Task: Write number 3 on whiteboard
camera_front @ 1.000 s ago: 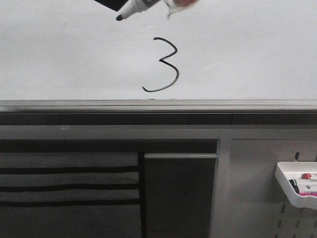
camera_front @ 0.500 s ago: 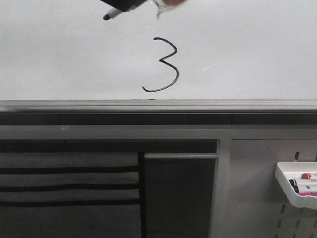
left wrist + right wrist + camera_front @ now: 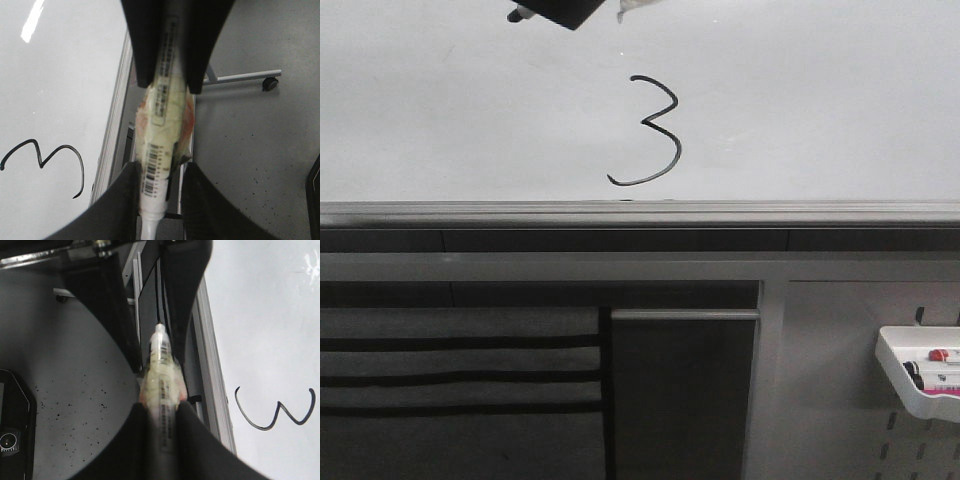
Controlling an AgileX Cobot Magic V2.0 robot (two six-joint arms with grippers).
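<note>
The left gripper (image 3: 161,212) is clenched on a white marker (image 3: 162,125), its two black fingers (image 3: 117,210) pressed against the barrel on either side. The barrel carries barcode labels and a lump of yellowish tape with orange showing beneath it, sitting between the fingers and the gripper body.

The right gripper (image 3: 161,427) likewise grips a marker (image 3: 161,375), with dark fingers (image 3: 192,432) closed on a barrel wrapped in pale tape; the white end of this marker points out beyond the fingers toward the dark underside of the board frame.

In the front view only a black gripper part (image 3: 560,10) and the marker's dark tip (image 3: 517,14) show at the upper edge, up and to the left of the digit and clear of it (whether the tip touches the board cannot be told from here).

The number 3 (image 3: 652,130) is drawn in thin black line on the whiteboard (image 3: 820,100), near the middle of the visible board, with its long lower tail sweeping left and ending just above the dark grey edge rail (image 3: 640,212). Below the rail, at the far right, a white tray (image 3: 895,370) hangs on a pegboard panel (image 3: 840,420) and holds markers with red and black ends.
</note>
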